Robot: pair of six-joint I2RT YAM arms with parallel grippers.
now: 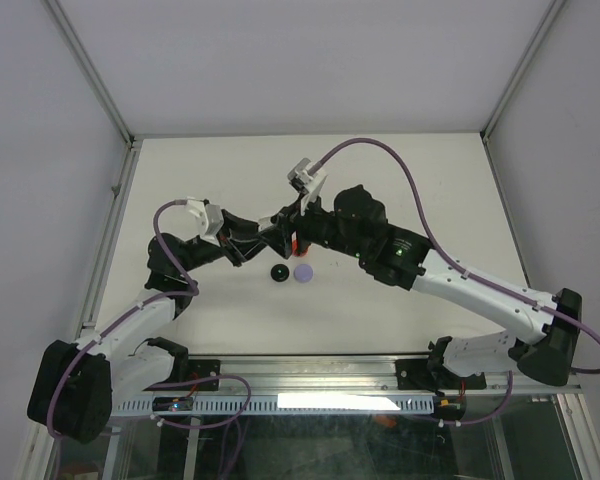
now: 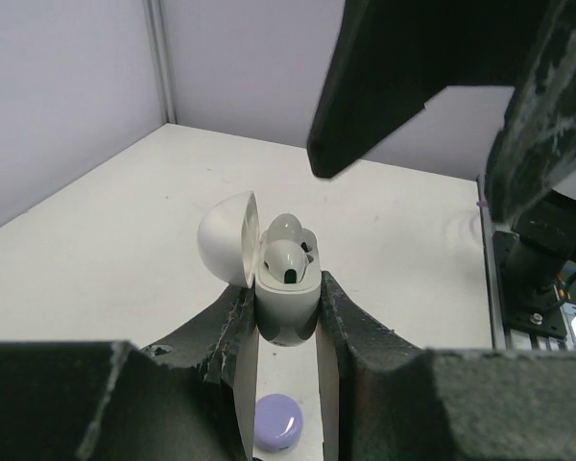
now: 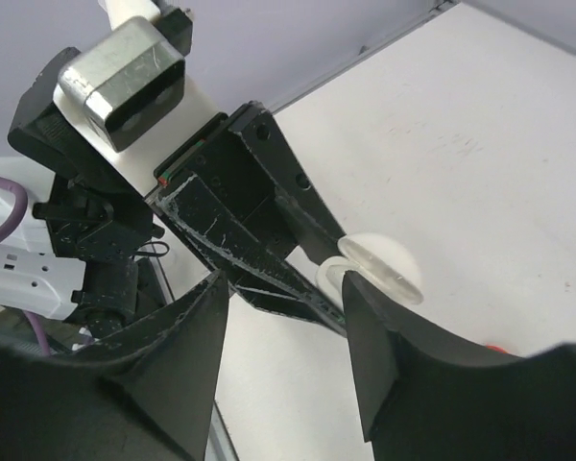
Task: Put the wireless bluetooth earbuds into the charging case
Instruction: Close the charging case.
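My left gripper [image 2: 286,286] is shut on a white charging case [image 2: 288,315], held up off the table. The case's domed lid [image 2: 227,237] stands open to the left. Two white earbuds [image 2: 287,257] sit in its wells, one behind the other. My right gripper [image 3: 283,288] is open with nothing between its fingers. It hovers just above the case, and its dark fingers [image 2: 394,77] fill the top of the left wrist view. In the right wrist view the open lid [image 3: 382,269] shows beside the right finger. From above, both grippers [image 1: 292,228] meet mid-table, hiding the case.
A lavender round case [image 1: 304,271] and a black round case [image 1: 278,272] lie on the white table [image 1: 400,180] just in front of the grippers. The lavender one [image 2: 276,423] shows between my left fingers. Something small and red [image 1: 295,243] lies under the grippers. Walls enclose the table.
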